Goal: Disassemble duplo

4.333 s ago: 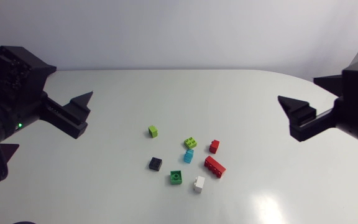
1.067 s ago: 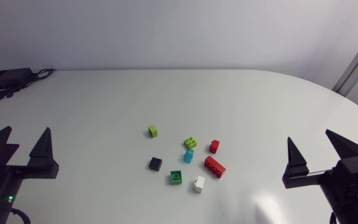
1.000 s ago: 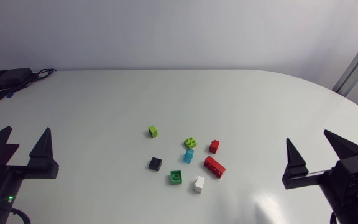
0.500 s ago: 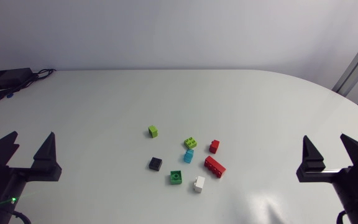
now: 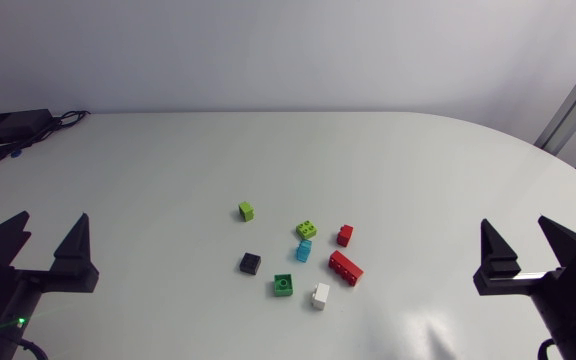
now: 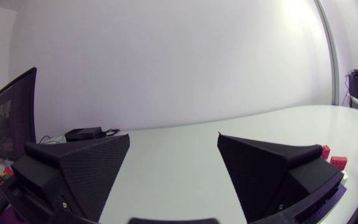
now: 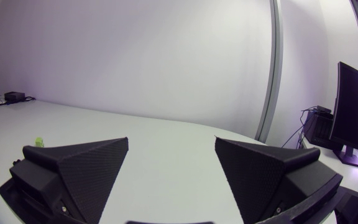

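seemingly past the last separation, arms parked
well left of the long red plastic duplo brick (image 5: 345,267): left black wedge-fingered gripper (image 5: 49,218), wide, empty; just left: small cyan plastic brick (image 5: 303,250) beside lime-green studded brick (image 5: 307,230), maybe joined, worth checking next; well right: right black gripper (image 5: 515,222), wide, empty.

Bricks (image 5: 304,251) at table (image 5: 168,160) centre

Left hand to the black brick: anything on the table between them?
Nothing. The head view shows only bare table between the left hand and the black brick.
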`<action>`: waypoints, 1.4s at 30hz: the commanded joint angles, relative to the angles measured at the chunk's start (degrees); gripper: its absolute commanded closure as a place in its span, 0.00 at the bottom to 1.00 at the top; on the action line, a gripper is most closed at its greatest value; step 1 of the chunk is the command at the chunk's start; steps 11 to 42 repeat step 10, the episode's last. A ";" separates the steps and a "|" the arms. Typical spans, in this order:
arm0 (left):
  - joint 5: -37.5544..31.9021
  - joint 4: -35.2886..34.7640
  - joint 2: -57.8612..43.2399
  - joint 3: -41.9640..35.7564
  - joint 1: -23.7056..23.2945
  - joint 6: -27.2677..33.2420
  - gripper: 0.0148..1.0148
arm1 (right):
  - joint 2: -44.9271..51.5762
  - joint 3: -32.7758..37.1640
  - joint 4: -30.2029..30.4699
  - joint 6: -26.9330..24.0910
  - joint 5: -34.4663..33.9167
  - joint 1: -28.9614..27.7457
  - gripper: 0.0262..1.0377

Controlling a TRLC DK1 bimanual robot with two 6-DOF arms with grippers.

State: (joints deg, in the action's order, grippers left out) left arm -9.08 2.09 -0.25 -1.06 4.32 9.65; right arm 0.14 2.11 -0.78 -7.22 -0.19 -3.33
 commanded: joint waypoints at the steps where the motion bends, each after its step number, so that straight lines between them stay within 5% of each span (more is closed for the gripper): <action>1: 1.00 -0.33 0.60 1.24 0.43 3.80 0.03 | -0.49 -2.20 0.69 1.16 0.19 0.08 0.04; 42: 1.08 -0.77 0.25 1.15 -1.68 3.27 0.03 | -0.49 -2.20 0.60 1.16 0.19 -0.36 0.04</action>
